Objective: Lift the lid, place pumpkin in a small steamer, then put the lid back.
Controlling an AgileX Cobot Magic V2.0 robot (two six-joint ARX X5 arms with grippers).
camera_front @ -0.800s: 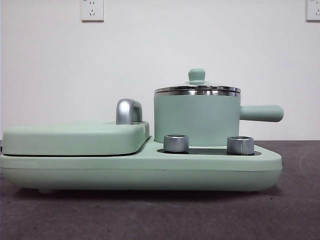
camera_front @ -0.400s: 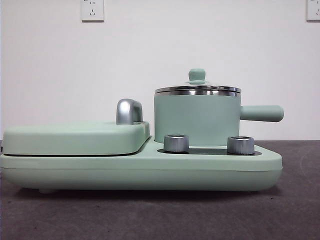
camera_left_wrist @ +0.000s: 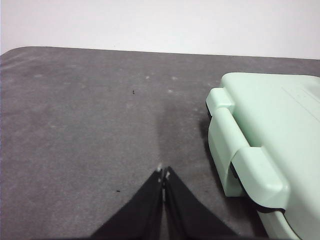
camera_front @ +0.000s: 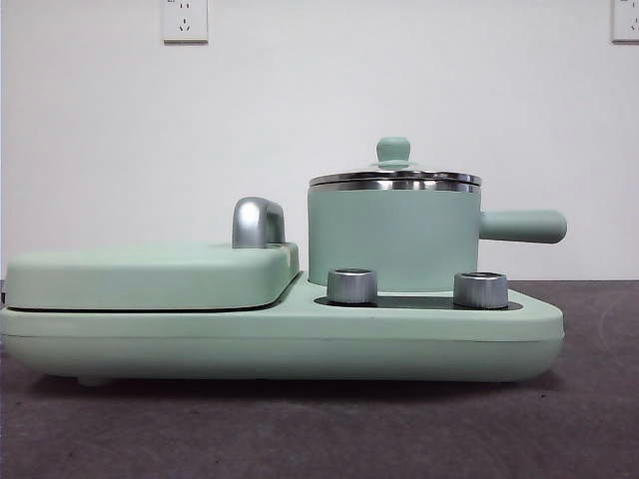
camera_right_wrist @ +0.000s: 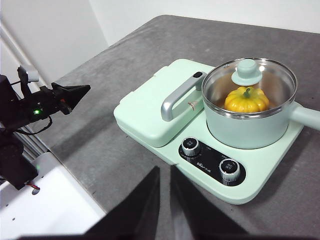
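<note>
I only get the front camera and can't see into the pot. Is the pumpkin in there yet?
Observer: Yes. The right wrist view shows the pumpkin inside the pot, under the glass lid.
Operator: Where are the arms? I see none.
Observer: The left gripper is shut, above bare table beside the end of the flat cover.
Operator: And the other one?
Observer: The right gripper hangs high on the side of the knobs, away from the pot.

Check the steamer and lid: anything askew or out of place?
Nothing stands out. The lid sits level on the small steamer, the pumpkin is upright inside, and both grippers are away.
</note>
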